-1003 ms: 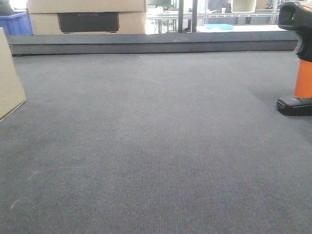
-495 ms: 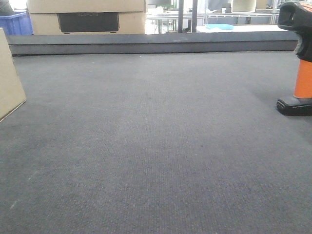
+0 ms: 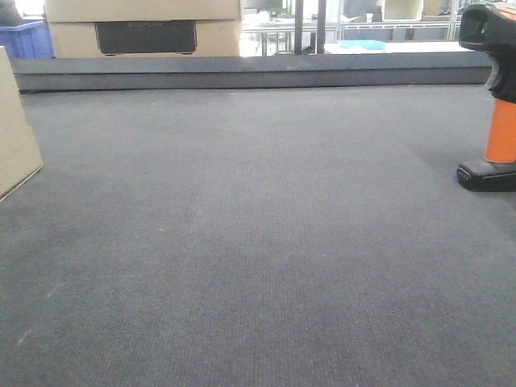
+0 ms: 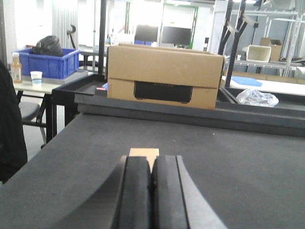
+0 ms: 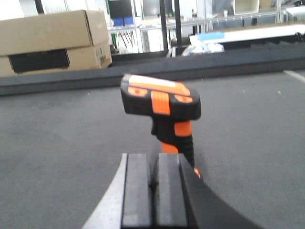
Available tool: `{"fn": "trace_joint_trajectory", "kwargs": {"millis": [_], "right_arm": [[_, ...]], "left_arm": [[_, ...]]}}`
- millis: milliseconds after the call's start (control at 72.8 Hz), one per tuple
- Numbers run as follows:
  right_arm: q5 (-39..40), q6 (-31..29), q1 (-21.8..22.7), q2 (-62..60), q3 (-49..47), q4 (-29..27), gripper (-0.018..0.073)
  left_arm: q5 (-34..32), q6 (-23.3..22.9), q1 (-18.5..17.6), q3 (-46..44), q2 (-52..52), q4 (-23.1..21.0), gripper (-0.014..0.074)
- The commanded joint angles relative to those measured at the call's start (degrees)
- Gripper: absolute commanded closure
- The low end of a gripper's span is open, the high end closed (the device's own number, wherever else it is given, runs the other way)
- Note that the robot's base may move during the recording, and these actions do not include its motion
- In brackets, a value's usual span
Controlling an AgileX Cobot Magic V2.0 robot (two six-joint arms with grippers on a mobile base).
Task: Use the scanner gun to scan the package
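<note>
The package (image 3: 16,129), a plain tan cardboard box, stands at the left edge of the front view, mostly cut off. A small tan part of it (image 4: 144,152) shows just beyond my left gripper (image 4: 151,160), which is shut and empty above the dark mat. The scanner gun (image 3: 498,97), with a black head, orange handle and black base, stands upright at the right edge of the front view. In the right wrist view it (image 5: 162,102) stands just ahead of my right gripper (image 5: 152,160), which is shut and empty and not touching it.
A larger cardboard box with a dark panel (image 3: 145,28) sits beyond the raised far rim (image 3: 258,72) of the dark mat table. A blue crate (image 3: 28,39) stands at the far left. Shelves and tables stand further back.
</note>
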State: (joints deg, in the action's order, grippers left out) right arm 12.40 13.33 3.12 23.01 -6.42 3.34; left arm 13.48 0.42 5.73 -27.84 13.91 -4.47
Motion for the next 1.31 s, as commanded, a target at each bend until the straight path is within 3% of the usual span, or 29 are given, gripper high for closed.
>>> {"fn": "trace_joint_trajectory", "kwargs": {"millis": [0,275,467,797,1168,1223,1292], "right_arm": [[1.6,-0.3,0.2,-0.4,-1.5,0.1,0.0728],[0.6,-0.3,0.2,-0.4,-6.5,0.9,0.0728],[-11.3,-0.3,0.2,-0.4,-12.2,3.8,0.0728],[-5.9,-0.3,0.2,-0.4,-12.3,3.8,0.0728],[-9.7,-0.3,0.1,-2.6,-12.1,3.8,0.0728],[-12.4,-1.8,0.0,-5.4,-12.1,3.7,0.0728],[-16.6,-10.2,-0.5,-10.3,-11.9,-0.4,0.0728]], "left_arm": [[-0.8,-0.1,0.2,-0.1,-1.5,0.1,0.0708],[-1.2,-0.1,0.2,-0.1,-2.0,0.1,0.0708],[-1.2,-0.1,0.2,-0.1,-2.0,0.1,0.0708],[-1.2,-0.1,0.2,-0.1,-2.0,0.1,0.0708],[-1.2,-0.1,0.2,-0.1,-2.0,0.1,0.0708],[-1.2,-0.1,0.2,-0.1,-2.0,0.1,0.0708],[-1.2,-0.1,0.2,-0.1,-2.0,0.1,0.0708]]}}
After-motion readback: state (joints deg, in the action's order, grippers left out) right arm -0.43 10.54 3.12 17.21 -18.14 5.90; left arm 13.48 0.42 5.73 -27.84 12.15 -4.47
